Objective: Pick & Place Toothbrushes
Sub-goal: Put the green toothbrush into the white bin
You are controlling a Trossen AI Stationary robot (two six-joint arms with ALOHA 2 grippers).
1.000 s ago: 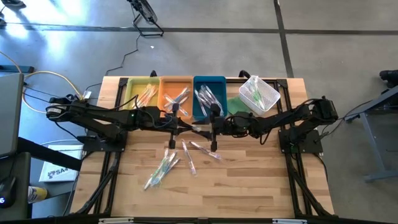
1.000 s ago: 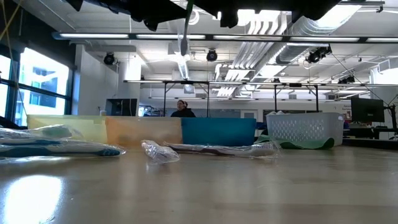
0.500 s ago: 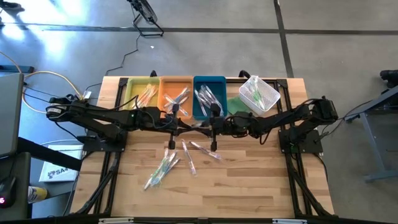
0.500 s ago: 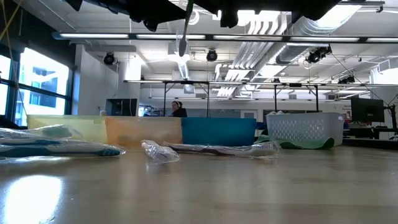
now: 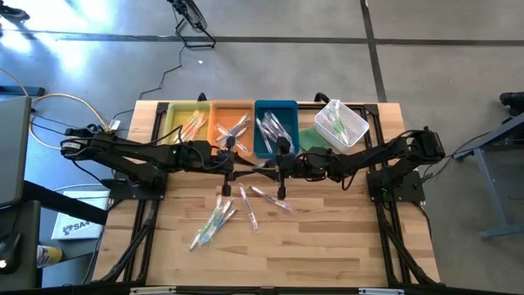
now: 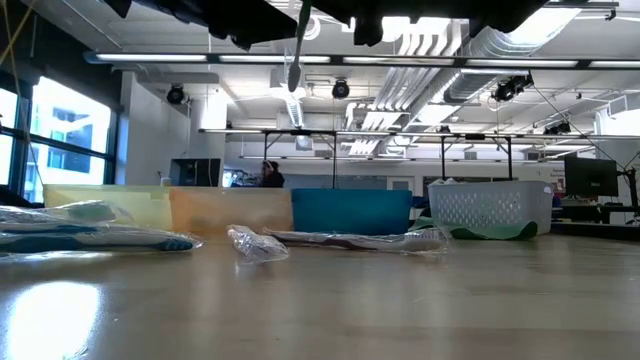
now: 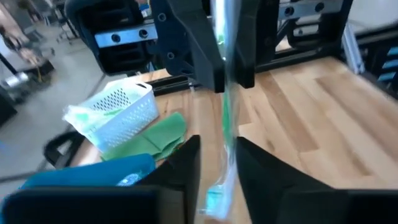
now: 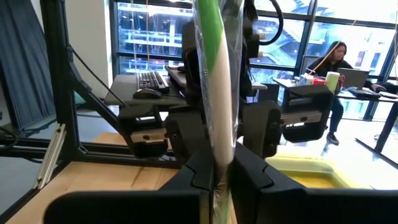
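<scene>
change: my left tool [image 7: 214, 165] has just spread | right tool [image 8: 219, 171] now pinches the green-handled toothbrush in clear wrapper [image 8: 216, 74], in the air above the wooden surface [image 5: 327, 238] | meaning: I judge the handover done.

Two matte black jointed arms [image 5: 139, 156], blocky black jaws, bundled cables at bases
</scene>
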